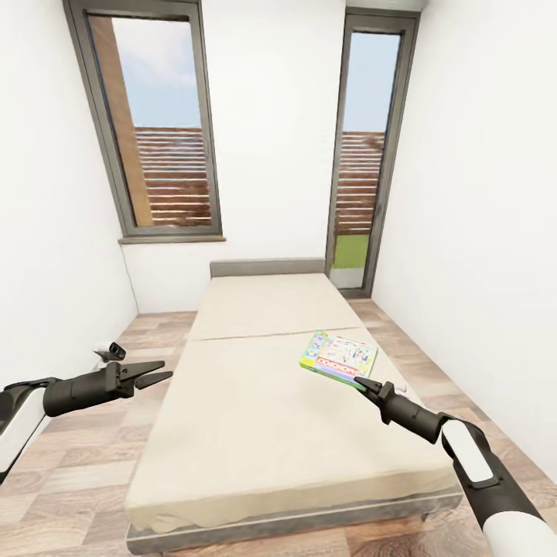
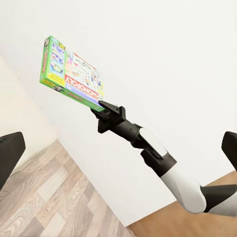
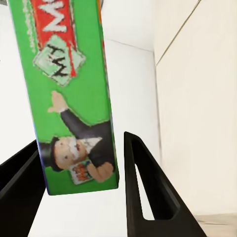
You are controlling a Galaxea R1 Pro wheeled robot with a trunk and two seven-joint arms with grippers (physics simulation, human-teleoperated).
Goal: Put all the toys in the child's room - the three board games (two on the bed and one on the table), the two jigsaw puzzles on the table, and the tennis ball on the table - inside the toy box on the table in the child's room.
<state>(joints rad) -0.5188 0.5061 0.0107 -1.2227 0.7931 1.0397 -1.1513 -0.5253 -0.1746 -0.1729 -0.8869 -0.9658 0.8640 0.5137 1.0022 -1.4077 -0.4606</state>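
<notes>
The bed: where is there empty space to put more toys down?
Nearly all the bed is bare: from the headboard to the foot and along its left side. Only the right edge is busy, where the right gripper meets the board game.

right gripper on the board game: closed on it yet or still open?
Closed. Right wrist view shows the right gripper's fingers closed on the board game, its edge between them.
</notes>
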